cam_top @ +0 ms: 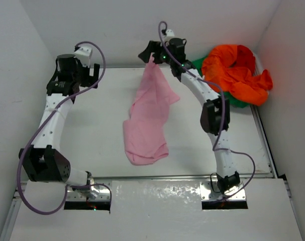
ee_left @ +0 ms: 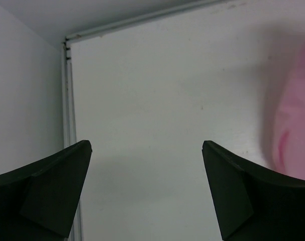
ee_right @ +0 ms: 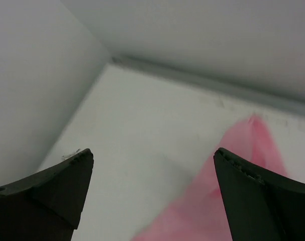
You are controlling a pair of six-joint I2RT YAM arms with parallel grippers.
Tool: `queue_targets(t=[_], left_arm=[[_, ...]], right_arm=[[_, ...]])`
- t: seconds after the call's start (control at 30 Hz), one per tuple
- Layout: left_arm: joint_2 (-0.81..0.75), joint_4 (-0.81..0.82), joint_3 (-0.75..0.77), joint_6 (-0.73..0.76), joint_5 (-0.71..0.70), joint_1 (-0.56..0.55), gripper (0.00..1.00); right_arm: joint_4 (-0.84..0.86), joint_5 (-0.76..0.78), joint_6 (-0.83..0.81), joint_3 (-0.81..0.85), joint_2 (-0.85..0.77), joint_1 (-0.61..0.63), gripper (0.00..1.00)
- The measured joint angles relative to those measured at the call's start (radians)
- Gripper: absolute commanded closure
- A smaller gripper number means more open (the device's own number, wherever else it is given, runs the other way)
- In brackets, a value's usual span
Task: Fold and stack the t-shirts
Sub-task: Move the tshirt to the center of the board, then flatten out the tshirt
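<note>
The pink t-shirt (cam_top: 148, 118) lies stretched out and crumpled on the table, from a point at the back centre down to the front centre. My right gripper (cam_top: 151, 54) hovers over its far tip, jaws wide open and empty. In the right wrist view (ee_right: 153, 153) the pink cloth (ee_right: 232, 201) lies below the fingers. My left gripper (cam_top: 62, 86) is open and empty at the back left. In the left wrist view (ee_left: 146, 145) the pink shirt (ee_left: 295, 115) shows at the right edge. The orange shirt (cam_top: 237, 73) and the green shirt (cam_top: 233, 100) are piled in the back right corner.
White walls close in the table on the left, back and right. A metal rail (cam_top: 182, 176) runs along the near edge by the arm bases. The table's back left corner (ee_left: 68, 42) shows in the left wrist view.
</note>
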Motion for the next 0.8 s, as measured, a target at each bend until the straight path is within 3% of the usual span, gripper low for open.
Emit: queue_targets(t=[0.1, 0.23, 0.27, 0.3, 0.33, 0.43, 0.47, 0.5, 0.53, 0.63, 0.8], left_arm=[[0.041, -0.019, -0.035, 0.029, 0.030, -0.018, 0.21], [0.164, -0.053, -0.041, 0.059, 0.081, -0.101, 0.22], [0.192, -0.055, -0.049, 0.062, 0.099, -0.116, 0.22], [0.222, -0.058, -0.058, 0.061, 0.116, -0.132, 0.22], [0.252, -0.062, -0.060, 0.059, 0.134, -0.145, 0.22], [0.360, -0.078, -0.027, 0.033, 0.165, -0.154, 0.22], [0.402, -0.088, 0.007, 0.020, 0.169, -0.152, 0.22], [0.454, -0.086, 0.051, 0.006, 0.177, -0.150, 0.22], [0.497, -0.085, 0.094, -0.008, 0.180, -0.149, 0.22], [0.610, -0.084, 0.214, -0.064, 0.185, -0.133, 0.22], [0.629, -0.081, 0.245, -0.148, 0.219, -0.035, 0.22]], right_arm=[[-0.196, 0.055, -0.060, 0.048, 0.109, 0.020, 0.01], [-0.349, 0.167, -0.180, -0.276, -0.044, 0.042, 0.03], [-0.391, 0.191, -0.211, -0.362, -0.111, 0.045, 0.14], [-0.429, 0.211, -0.240, -0.438, -0.184, 0.046, 0.73], [-0.438, 0.222, -0.270, -0.523, -0.275, 0.046, 1.00], [-0.435, 0.238, -0.322, -0.723, -0.531, 0.056, 0.97], [-0.422, 0.253, -0.343, -0.778, -0.601, 0.069, 0.87], [-0.401, 0.268, -0.370, -0.832, -0.660, 0.099, 0.62], [-0.382, 0.281, -0.387, -0.870, -0.693, 0.141, 0.49], [-0.340, 0.301, -0.468, -0.917, -0.663, 0.327, 0.24], [-0.369, 0.306, -0.525, -0.782, -0.359, 0.558, 0.20]])
